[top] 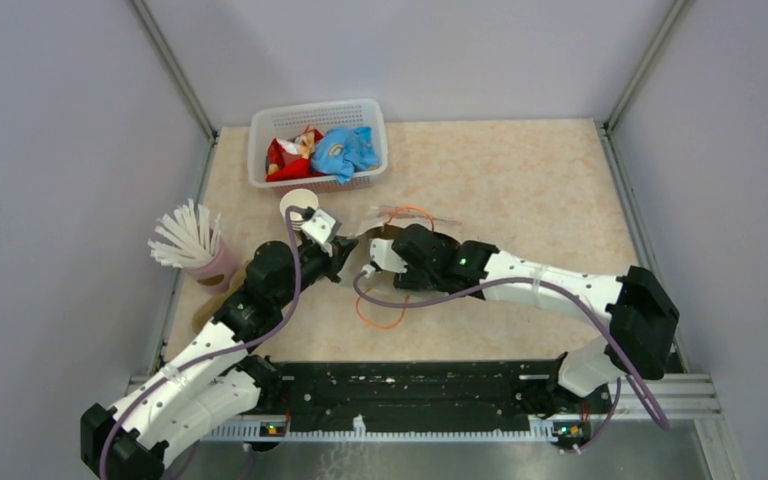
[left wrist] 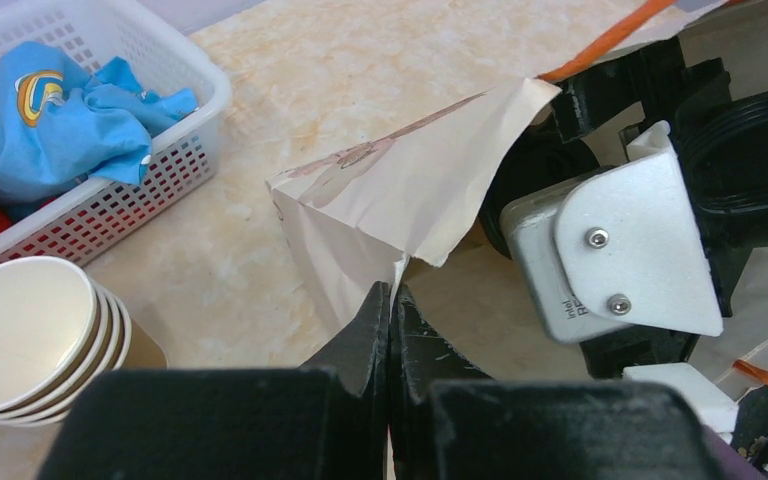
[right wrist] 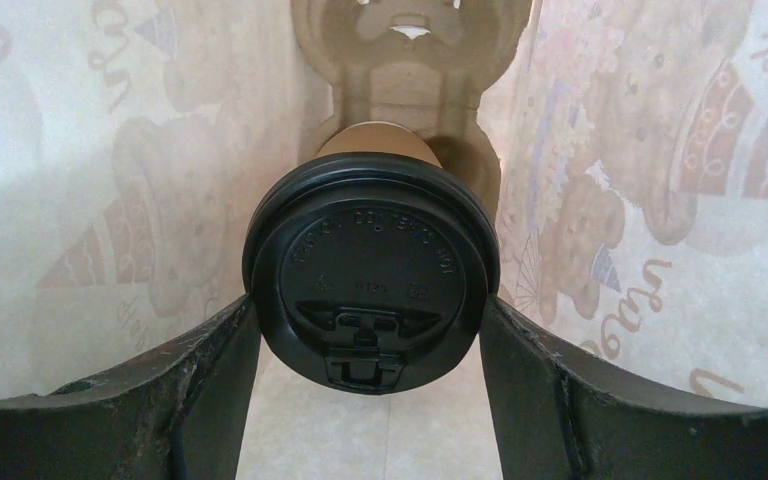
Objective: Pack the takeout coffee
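Observation:
The takeout coffee, a brown paper cup with a black lid, is inside a printed paper bag. My right gripper is shut on it, one finger on each side of the lid rim. The cup's base sits at a moulded pulp carrier deep in the bag. My left gripper is shut on the torn edge of the bag's mouth. In the top view the bag lies right of the left gripper, with the right gripper reaching into it; the coffee is hidden there.
A stack of lidless cups stands left of the bag, also in the top view. A white basket with cloths is at the back. A cup of white straws stands at the left. An orange cord loops in front of the bag.

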